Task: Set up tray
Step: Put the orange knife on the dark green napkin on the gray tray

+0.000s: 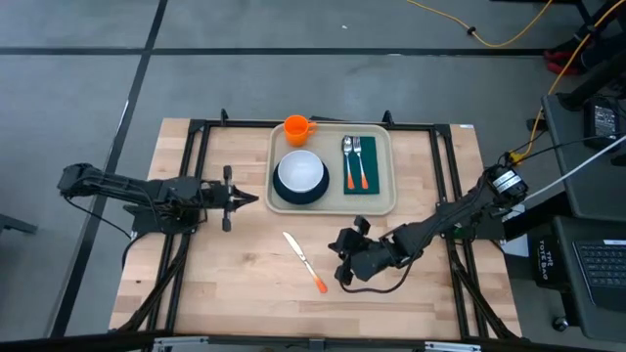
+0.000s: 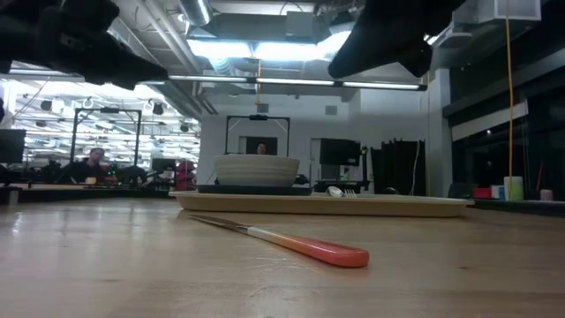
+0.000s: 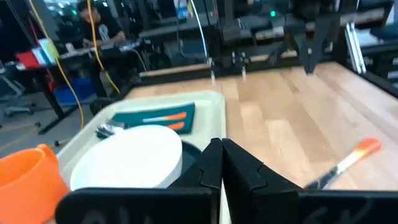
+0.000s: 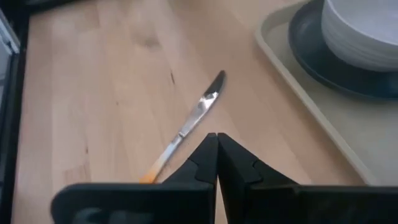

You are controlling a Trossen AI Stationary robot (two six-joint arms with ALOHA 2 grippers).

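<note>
Lying flat at the far middle of the wooden tabletop, the large beige rectangular plastic tray is judged stiff, light and slippery, best gripped by its low rim, while the left tool and right tool are seen clenched on nothing.

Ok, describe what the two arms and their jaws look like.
Both arms are dark, nearly black, jointed links. The left gripper and right gripper each end in two tapered black fingers. The right arm carries a silver-ringed joint and a black cable looping onto the table.
</note>
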